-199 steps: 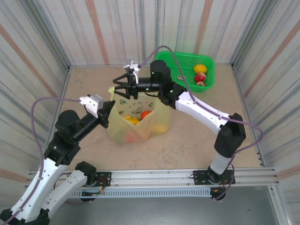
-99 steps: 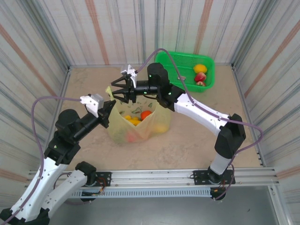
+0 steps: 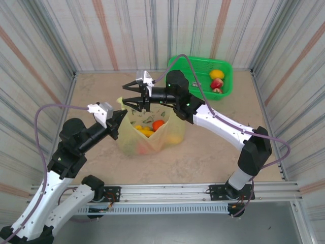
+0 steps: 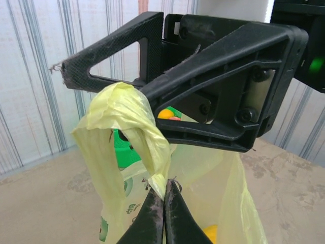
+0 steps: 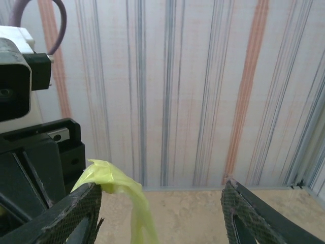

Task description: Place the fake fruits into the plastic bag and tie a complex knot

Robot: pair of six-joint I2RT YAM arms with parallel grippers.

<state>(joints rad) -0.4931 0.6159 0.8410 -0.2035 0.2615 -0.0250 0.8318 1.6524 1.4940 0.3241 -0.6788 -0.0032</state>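
Starting the knot above the plastic bag point(image 3: 152, 140): handle point(image 4: 127, 107) pinched in clenched left gripper point(image 4: 164, 199), looped over released right gripper point(image 3: 125, 93); next, probably closing right on the loop.

**Top external:** you look down from above and behind the arm bases, which sit at 6 o'clock. You stand far enough back to take in the whole table point(image 3: 218, 147), where the left gripper point(image 3: 123, 114) and right gripper point(image 3: 125, 94) meet over the plastic bag point(image 3: 152, 140) near centre.

**Left wrist:** you look level along your own fingertips at 6 o'clock toward the striped wall point(image 4: 30, 91). The other gripper is very close.

**Right wrist:** you face the left wall, level, with your own fingers point(image 5: 73, 213) at 7 and 5 o'clock.

Both wrist views share the bag's handle point(image 4: 127, 107).
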